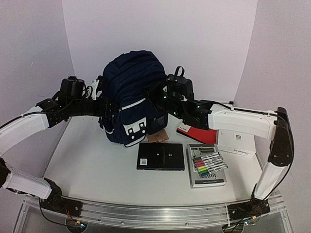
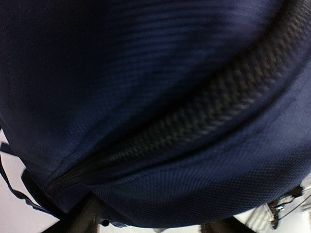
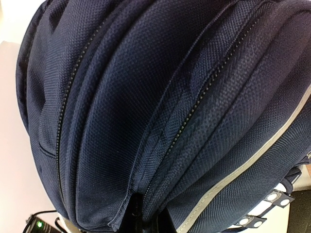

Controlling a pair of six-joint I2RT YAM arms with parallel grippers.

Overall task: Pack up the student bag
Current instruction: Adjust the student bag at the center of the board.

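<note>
Both end effectors [image 1: 100, 91] [image 1: 163, 95] half-hidden against student bag [image 1: 133, 80]

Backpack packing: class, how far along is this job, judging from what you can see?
Done: nothing looks packed yet; the zips seen close up are closed. In hand: the left claw and right claw are at the sides of the backpack, probably to open it. Left: the black book, marker set, red folder and white box lie on the table, waiting to go in.

White counter [image 1: 97, 170] enclosed by pale lavender back panel [image 1: 160, 29] and side panels [image 1: 29, 48], aluminium rail [image 1: 160, 214] fixed along near edge, evenly lit
</note>
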